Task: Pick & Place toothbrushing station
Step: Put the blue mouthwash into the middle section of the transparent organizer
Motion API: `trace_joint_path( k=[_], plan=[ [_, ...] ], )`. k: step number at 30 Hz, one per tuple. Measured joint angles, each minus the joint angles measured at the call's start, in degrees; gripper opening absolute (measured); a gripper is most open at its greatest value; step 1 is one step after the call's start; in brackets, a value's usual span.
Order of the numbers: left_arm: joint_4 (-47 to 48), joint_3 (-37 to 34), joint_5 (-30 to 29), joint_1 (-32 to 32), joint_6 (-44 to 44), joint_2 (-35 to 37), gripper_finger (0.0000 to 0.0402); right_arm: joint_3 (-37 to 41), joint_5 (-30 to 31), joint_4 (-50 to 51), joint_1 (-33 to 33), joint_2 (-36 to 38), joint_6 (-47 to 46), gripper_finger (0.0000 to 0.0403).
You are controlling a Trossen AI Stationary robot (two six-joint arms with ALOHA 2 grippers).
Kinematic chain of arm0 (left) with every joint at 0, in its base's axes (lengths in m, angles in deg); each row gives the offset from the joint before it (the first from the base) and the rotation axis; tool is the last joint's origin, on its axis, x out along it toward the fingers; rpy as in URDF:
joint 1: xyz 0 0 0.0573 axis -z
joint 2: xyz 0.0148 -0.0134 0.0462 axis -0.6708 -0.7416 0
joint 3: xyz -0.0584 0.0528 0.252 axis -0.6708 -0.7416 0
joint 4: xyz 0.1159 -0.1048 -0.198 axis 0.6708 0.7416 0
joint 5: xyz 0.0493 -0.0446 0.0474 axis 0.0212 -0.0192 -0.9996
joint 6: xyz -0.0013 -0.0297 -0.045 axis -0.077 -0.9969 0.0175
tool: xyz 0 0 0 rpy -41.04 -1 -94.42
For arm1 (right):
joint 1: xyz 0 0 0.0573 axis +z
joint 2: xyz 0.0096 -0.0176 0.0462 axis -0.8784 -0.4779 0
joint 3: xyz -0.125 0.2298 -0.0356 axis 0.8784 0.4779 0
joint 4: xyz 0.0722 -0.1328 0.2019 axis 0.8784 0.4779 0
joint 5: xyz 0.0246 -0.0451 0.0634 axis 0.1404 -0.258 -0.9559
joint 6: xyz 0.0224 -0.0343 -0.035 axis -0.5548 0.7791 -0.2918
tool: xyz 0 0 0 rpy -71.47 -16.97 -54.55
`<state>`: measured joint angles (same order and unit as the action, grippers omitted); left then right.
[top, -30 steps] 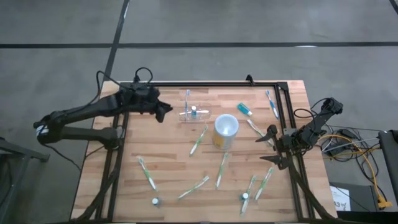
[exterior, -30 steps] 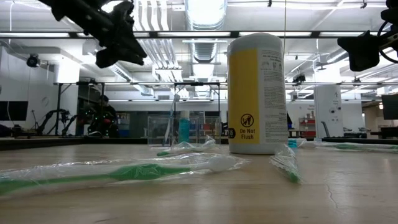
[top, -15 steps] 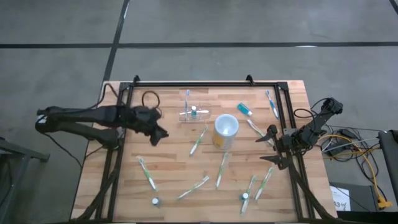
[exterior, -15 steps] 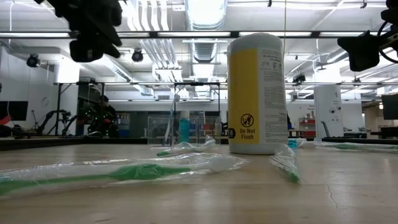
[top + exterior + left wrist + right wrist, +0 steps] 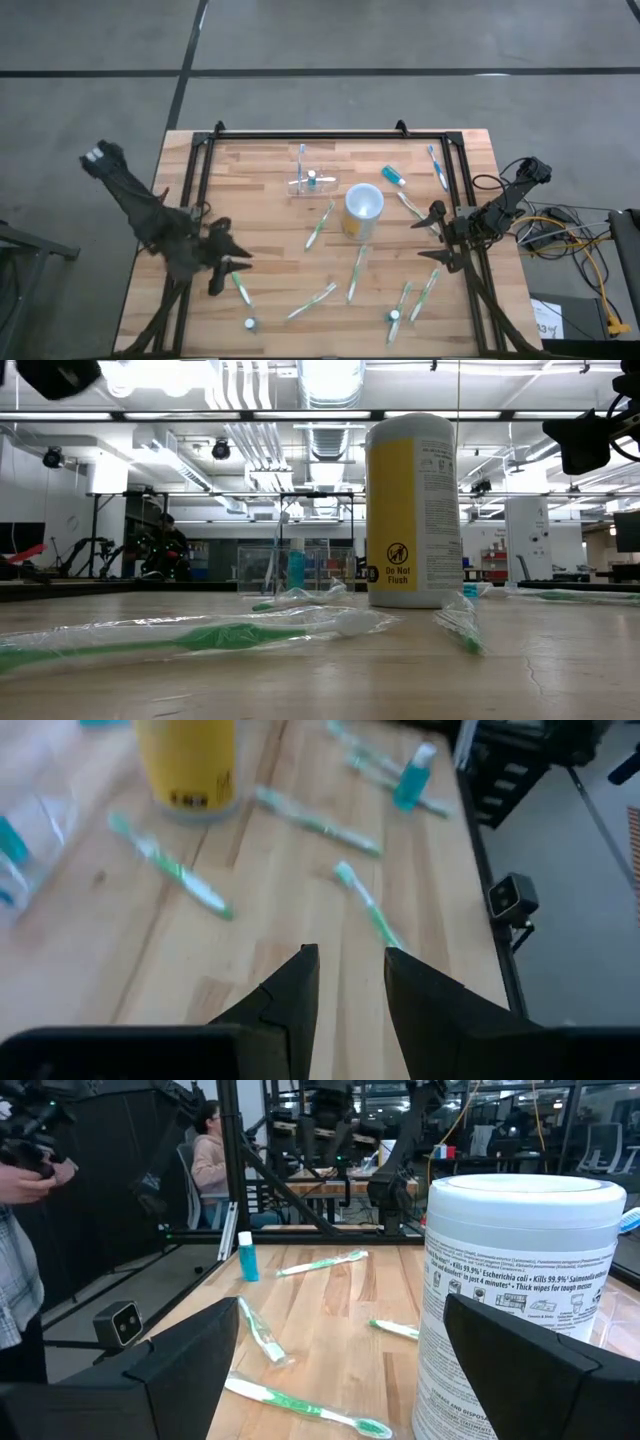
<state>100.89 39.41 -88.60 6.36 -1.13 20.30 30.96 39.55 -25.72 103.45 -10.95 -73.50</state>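
High view: my left gripper [image 5: 222, 262] over table's [image 5: 270, 225] front-left area, jaws apart, nothing between them. My right gripper [image 5: 437, 235] parked at right edge, jaws spread wide, holding nothing. Toothbrushing station [image 5: 314, 183] stands near far edge, just beyond yellow canister [image 5: 362, 211].

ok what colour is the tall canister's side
Yellow, with a white lid and back on the tall plastic canister; low view shows it best.

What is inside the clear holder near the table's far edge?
The holder contains a small white-capped blue bottle, with a toothbrush sticking out past its rim. Anything else inside is too faint to tell.
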Motion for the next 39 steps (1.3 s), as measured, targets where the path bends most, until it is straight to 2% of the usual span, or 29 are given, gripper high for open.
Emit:
trace_joint_path(
  k=[3,6,10,14,17,34,39],
  plan=[
    [-0.34,0.0,-5.96,5.62,2.0,-1.16,0.012,0.0,0.0,0.0,0.0,0.0,0.0,0.0345],
    [-1.31,0.0,-7.22,8.05,7.13,-2.27,0.012,-0.02,0.0,0.0,-0.01,0.04,0.0,0.0346],
    [-5.06,-0.02,-3.66,8.78,11.99,-3.37,0.012,-0.01,0.0,0.0,0.0,0.04,0.0,0.035],
    [-9.78,-0.02,4.83,8.78,9.57,-4.67,0.012,0.0,0.0,0.0,-0.01,0.04,0.0,0.0347],
    [-9.9,0.0,7.61,8.83,10.13,-5.8,0.012,0.0,0.0,0.01,-0.01,0.04,0.0,0.0345],
    [-15.4,-0.11,8.52,8.78,7.98,-18.09,0.012,-0.01,0.0,0.0,0.0,0.02,0.0,0.0348],
    [-16.5,-0.22,11.21,8.75,4.84,-21.59,0.012,-0.02,0.0,0.0,-0.02,0.02,0.0,0.0348]
  ],
)
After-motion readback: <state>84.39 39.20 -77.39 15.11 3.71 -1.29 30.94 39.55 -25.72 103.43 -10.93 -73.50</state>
